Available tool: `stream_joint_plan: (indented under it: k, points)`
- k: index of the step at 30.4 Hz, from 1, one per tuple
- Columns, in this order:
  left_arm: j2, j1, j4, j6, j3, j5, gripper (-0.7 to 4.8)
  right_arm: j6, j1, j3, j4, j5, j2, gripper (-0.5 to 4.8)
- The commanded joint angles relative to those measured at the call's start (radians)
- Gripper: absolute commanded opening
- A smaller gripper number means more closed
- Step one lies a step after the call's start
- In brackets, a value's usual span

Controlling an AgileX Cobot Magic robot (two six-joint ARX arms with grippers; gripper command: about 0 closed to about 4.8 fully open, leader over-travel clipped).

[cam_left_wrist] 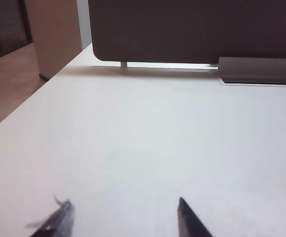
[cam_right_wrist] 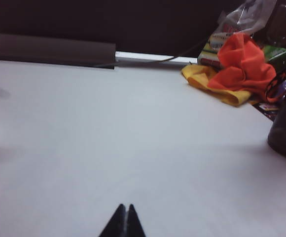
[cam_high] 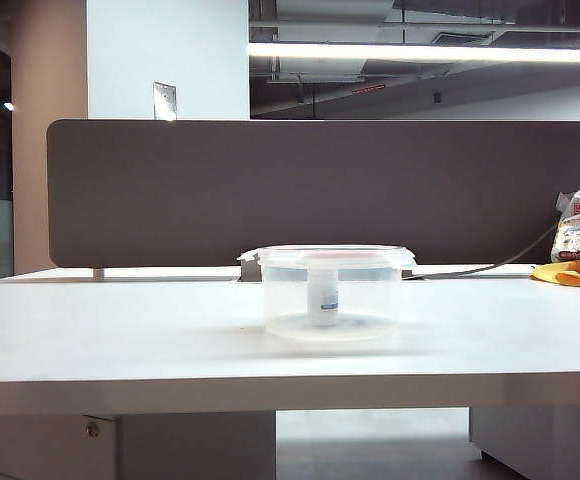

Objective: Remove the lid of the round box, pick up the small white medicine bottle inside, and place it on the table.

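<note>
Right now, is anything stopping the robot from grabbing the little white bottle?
Yes. The bottle stands inside the round box, and the lid sits on top, closing it in. The left gripper is open and the right gripper shut, both low over bare table, touching nothing.

Exterior view: sits low, near table [cam_high: 120, 330] height, facing the dark grey divider panel [cam_high: 320, 190] head-on; round box [cam_high: 332, 295] centred, mid-distance. Left wrist view: close over the tabletop, looking past the left gripper [cam_left_wrist: 123, 217] toward the panel's left end. Right wrist view: low, behind the right gripper [cam_right_wrist: 123, 222], facing the orange cloth [cam_right_wrist: 241, 66]. All three share tabletop and panel
</note>
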Motion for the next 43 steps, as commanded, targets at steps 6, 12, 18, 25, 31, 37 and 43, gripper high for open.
stream_joint_plan:
  k: [6, 12, 18, 25, 31, 37, 43]
  points:
    - [0.000, 0.000, 0.017, -0.007, 0.000, 0.055, 2.73, 0.175, 0.001, -0.004, 0.200, -0.211, 0.000, -0.06]
    - [0.000, 0.000, 0.018, -0.147, 0.000, 0.174, 2.73, 0.276, 0.001, -0.003, 0.228, -0.226, 0.000, -0.06]
    - [0.000, 0.000, 0.018, -0.370, 0.000, 0.405, 2.73, 0.400, 0.002, -0.003, 0.226, -0.248, 0.000, -0.06]
    - [0.000, 0.000, 0.018, -0.414, 0.000, 0.538, 2.73, 0.413, 0.002, -0.003, 0.108, -0.266, 0.000, -0.06]
    - [0.000, 0.000, 0.018, -0.479, 0.000, 0.531, 2.08, 0.413, 0.002, -0.003, 0.048, -0.267, 0.000, -0.06]
    - [0.000, 0.000, 0.027, -0.497, 0.005, 0.552, -0.06, 0.413, 0.002, 0.017, 0.047, -0.267, 0.000, -0.06]
    - [0.000, -0.001, 0.023, -0.500, 0.027, 0.595, -0.06, 0.407, 0.002, 0.064, 0.010, -0.267, 0.001, -0.06]
